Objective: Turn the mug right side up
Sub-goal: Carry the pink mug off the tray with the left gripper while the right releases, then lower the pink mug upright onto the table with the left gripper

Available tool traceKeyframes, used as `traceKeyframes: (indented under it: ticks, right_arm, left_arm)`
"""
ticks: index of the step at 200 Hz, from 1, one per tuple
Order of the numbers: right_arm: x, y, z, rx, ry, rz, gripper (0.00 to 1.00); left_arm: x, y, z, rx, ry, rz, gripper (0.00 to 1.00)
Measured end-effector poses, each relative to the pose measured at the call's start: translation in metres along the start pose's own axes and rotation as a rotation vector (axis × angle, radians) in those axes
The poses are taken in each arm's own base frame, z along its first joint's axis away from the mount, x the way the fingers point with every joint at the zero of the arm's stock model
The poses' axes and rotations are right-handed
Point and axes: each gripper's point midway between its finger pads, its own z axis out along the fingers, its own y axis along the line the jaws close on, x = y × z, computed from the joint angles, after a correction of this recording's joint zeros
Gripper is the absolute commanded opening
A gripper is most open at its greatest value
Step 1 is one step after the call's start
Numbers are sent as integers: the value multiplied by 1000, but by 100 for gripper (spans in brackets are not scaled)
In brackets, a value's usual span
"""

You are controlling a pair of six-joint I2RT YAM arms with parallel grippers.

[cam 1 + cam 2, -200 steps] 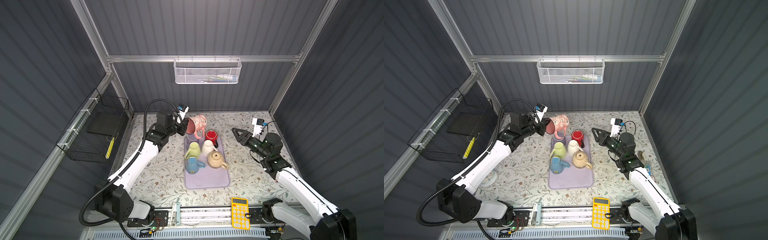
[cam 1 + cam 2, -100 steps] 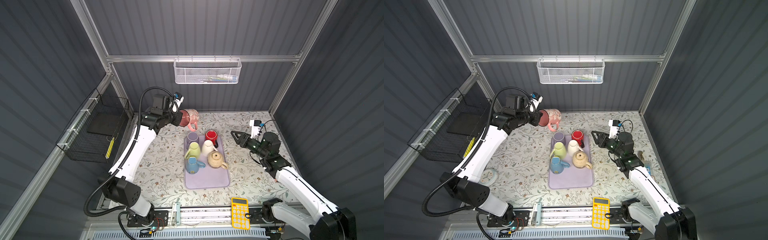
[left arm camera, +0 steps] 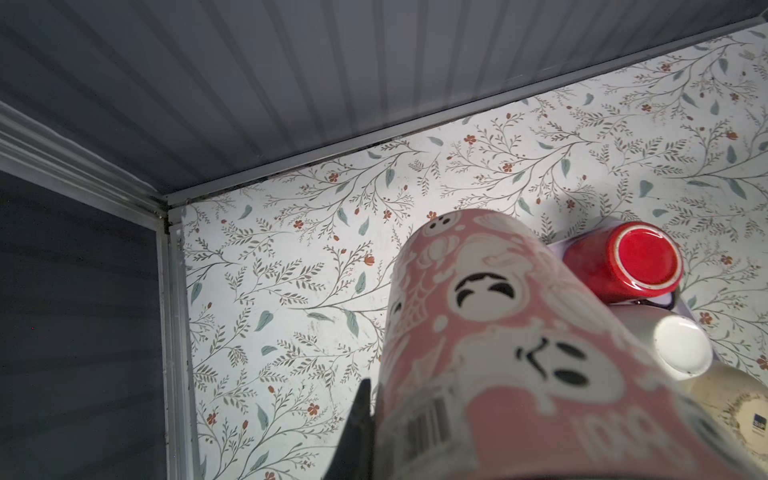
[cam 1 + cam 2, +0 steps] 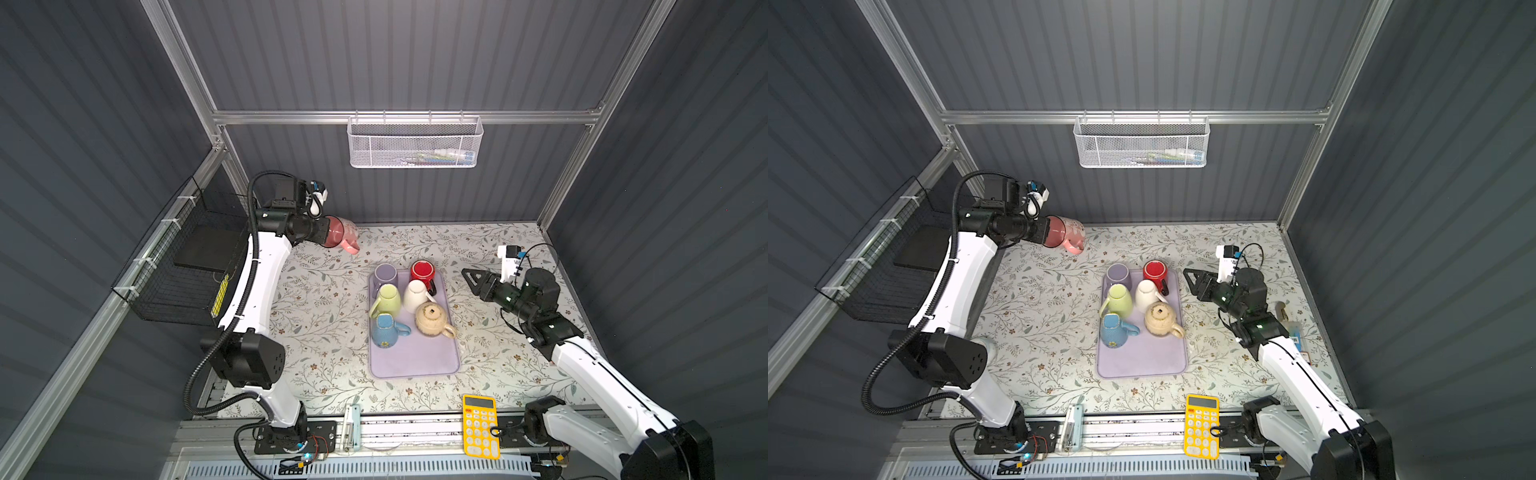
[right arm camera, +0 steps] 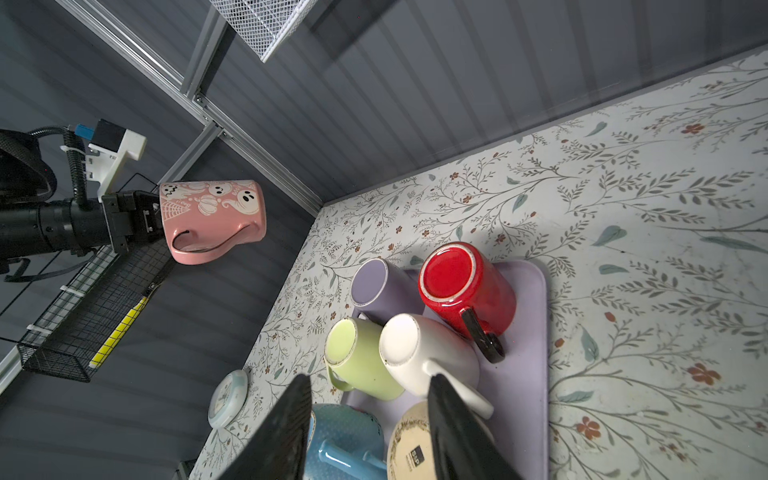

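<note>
A pink mug (image 4: 343,237) (image 4: 1069,237) with white ghost prints hangs in the air over the back left of the table. It lies on its side with its handle down and its base pointing away from the arm. My left gripper (image 4: 326,233) (image 4: 1047,233) is shut on the mug's rim, as the right wrist view shows: gripper (image 5: 154,218), mug (image 5: 214,216). In the left wrist view the mug (image 3: 498,332) fills the foreground beside one dark finger (image 3: 357,428). My right gripper (image 4: 467,276) (image 4: 1187,276) (image 5: 370,382) hovers open and empty, right of the tray.
A lilac tray (image 4: 415,365) (image 4: 1142,365) in mid-table carries several upside-down mugs, among them red (image 4: 423,272) and white (image 4: 417,295). A yellow calculator (image 4: 480,426) lies at the front edge. A black wire basket (image 4: 183,282) hangs on the left wall. A small clock (image 5: 227,399) lies left of the tray.
My left arm has carried the pink mug to the left, away from the tray's far end. The right gripper has barely shifted.
</note>
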Motion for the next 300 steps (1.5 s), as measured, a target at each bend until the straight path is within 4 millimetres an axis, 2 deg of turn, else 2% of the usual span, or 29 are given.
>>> traceKeyframes:
  ticks: [22,56,85,116,157,174,209,233,300]
  right_arm:
    - [8,-5,2,7,20,11,47]
    - [18,-11,5,9,47,29,47]
    - [21,-11,5,3,54,30,47]
    - [21,-10,5,-2,57,29,47]
    - [25,-10,7,-7,71,32,46]
    - [29,-10,9,-9,83,36,46]
    - [36,-11,12,-5,108,41,46]
    - [38,-12,12,-3,115,42,46]
    - [49,-11,21,2,163,51,46]
  left_arm:
    - [2,6,14,-5,36,-10,0]
    - [15,20,48,-29,137,-29,0]
    - [23,48,72,-128,221,-38,0]
    - [24,72,83,-183,245,-58,0]
    - [27,93,93,-196,252,-92,0]
    - [35,100,105,-195,278,-104,0]
    - [65,110,134,-179,369,-131,0]
    - [76,116,142,-174,395,-147,0]
    - [88,134,144,-162,405,-205,0]
